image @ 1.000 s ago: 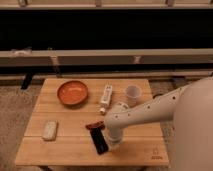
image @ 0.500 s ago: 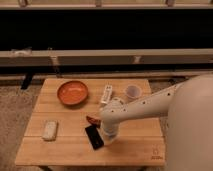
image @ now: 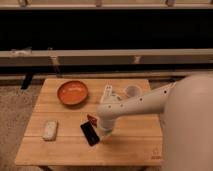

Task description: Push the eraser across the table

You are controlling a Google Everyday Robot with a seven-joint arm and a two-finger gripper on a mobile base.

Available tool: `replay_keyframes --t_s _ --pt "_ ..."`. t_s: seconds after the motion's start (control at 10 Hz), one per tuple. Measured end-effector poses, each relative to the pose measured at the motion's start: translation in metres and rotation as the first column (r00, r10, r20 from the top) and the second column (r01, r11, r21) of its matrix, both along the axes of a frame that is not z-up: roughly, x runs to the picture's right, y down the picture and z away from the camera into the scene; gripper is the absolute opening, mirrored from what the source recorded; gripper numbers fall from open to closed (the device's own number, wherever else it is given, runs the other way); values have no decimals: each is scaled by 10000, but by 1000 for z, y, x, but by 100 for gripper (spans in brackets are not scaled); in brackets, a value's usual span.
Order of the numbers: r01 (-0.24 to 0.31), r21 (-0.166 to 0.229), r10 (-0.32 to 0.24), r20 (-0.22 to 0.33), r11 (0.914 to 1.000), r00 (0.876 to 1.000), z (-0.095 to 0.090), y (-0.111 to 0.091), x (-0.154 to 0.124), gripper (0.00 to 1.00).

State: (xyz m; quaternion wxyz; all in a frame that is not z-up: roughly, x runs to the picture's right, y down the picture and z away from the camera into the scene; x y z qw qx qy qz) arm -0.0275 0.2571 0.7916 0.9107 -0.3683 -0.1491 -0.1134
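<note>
1. The eraser (image: 90, 133), a flat black slab, lies on the tabletop (image: 130, 147) a little left of its middle, nearer the front edge than the back edge, turned at a slant to the planks.
2. The gripper (image: 102, 131) is down at the tabletop just beside the eraser's right side, at the end of a white arm (image: 142, 104) that reaches in from the right edge.
3. The gripper looks to be touching or almost touching the eraser's right edge; whether there is real contact cannot be told.
4. Whether the gripper is open or closed cannot be told.
5. A small red thing (image: 92, 119) sits just behind the eraser's far end, close to the arm's wrist.
6. An orange bowl (image: 72, 93) stands near the back-left corner, well apart from the eraser.
7. A whitish-grey rounded block (image: 49, 130) lies near the left edge, apart from the eraser and level with it.
8. A long white stick (image: 106, 93) lies near the back edge at the middle, and a pale cup (image: 132, 91) stands to its right, partly behind the arm.
</note>
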Motion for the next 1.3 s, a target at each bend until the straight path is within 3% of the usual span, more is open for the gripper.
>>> replay_keyframes --t_s 0.6,0.9,1.1,1.3 --pt "-96 125 86 815 9999 9966 18 -25 -39 0" --pt "-82 555 37 815 9984 9967 2 -58 -33 0" --pt "-11 594 -21 534 9982 9986 -10 -84 -23 0" --pt "26 556 -53 484 9985 9988 -12 -87 -22 7"
